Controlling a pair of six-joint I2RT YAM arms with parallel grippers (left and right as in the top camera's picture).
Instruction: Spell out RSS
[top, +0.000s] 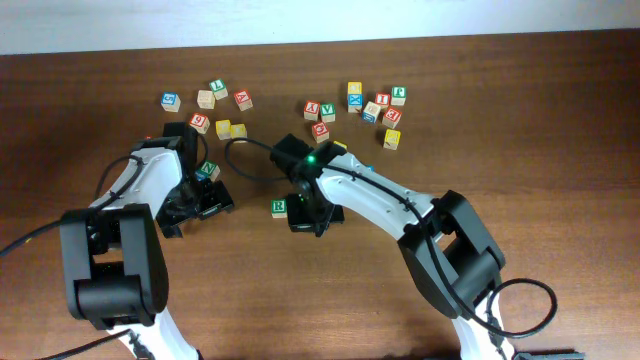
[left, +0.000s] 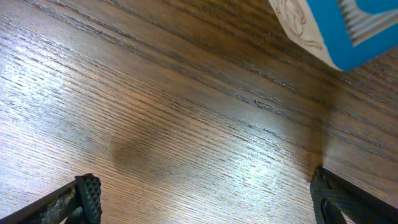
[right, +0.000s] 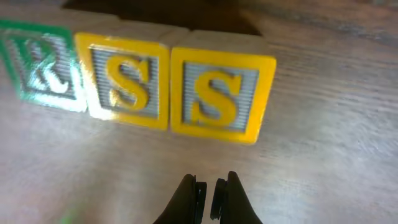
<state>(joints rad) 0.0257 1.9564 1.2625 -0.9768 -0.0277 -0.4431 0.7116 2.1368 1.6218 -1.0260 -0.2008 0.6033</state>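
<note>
Finding 1, the word. In the right wrist view 3 blocks stand in 1 row on the table (top: 520, 120): the R block (right: 40, 65) with its green face at the left, the first S block (right: 127, 81) in the middle, and the second S block (right: 221, 93) at the right, both yellow. All 3 letters face up and read upright. The blocks appear to touch side to side, though the R block is blurred at the frame edge. From overhead only the R block shows, just left of the right arm's head, which covers the 2 S blocks.

Finding 2, the pincers. The right gripper (right: 208, 193) hangs just on the near side of the second S block, fingers pressed together and holding nothing. The left gripper (left: 205, 199) is spread wide over bare wood and is empty. A blue block (left: 339, 28) lies just beyond it, untouched.

Finding 3, assessment. The spelling looks complete, so the step in hand is judged to be pushing the row together with the shut right gripper. Clearing away afterwards is best done by lifting the right gripper straight up before any sideways travel, because a low sweep could clip the second S block and skew the row. The left gripper should stay away from the row. The spare blocks (top: 360, 105) at the far side need no handling.
</note>
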